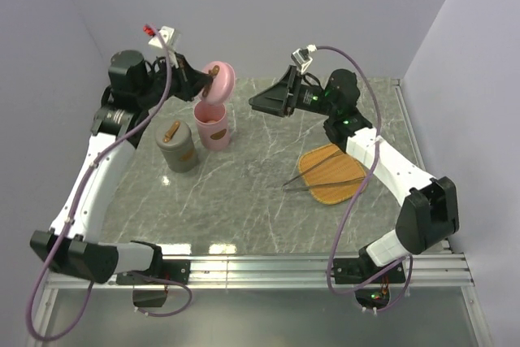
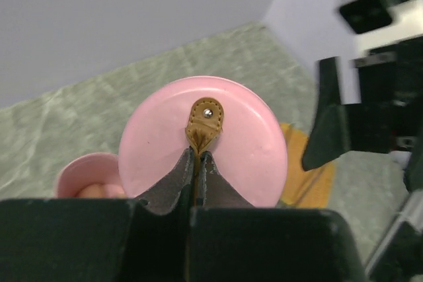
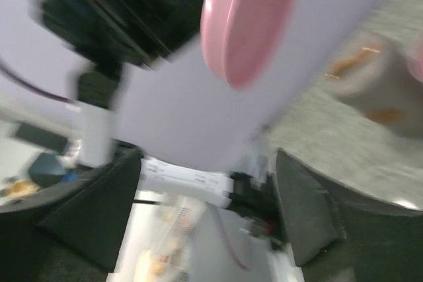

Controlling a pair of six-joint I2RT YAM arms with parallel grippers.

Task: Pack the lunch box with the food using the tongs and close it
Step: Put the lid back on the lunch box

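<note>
Over a veined grey-green stone worktop [image 1: 244, 201], the task looks to be at its closing stage, with the pink lunch box [image 1: 213, 127], a smooth matte upright cylinder, standing open-mouthed. Well to the right arm's side of the box lies a flat, rounded tan-orange tray [image 1: 325, 158]. Just beside the box on the left arm's side stands a grey canister [image 1: 177, 148] of the same shape, already capped. Directly above the box's mouth hangs its lid [image 1: 221, 80], a round, glossy pink disc tipped steeply on edge rather than lying level. It will need to be levelled and lowered straight down to seat. The slim, shiny metal tongs [image 1: 325, 180] rest across the tray, their long axis pointing past the front of the box and one end overhanging the tray's nearer edge. They lie far closer to the right arm than to the left. The right fingers [image 1: 258, 105] are spread wide and empty, hovering level with the lid on the tray side of the box. The left fingers [image 2: 197, 160] are pinched shut on the lid's small brown leather-like tab [image 2: 205, 123], riveted at the disc's centre. A pale pinkish piece of food [image 2: 99, 191] shows inside the box's mouth, below the lid.
</note>
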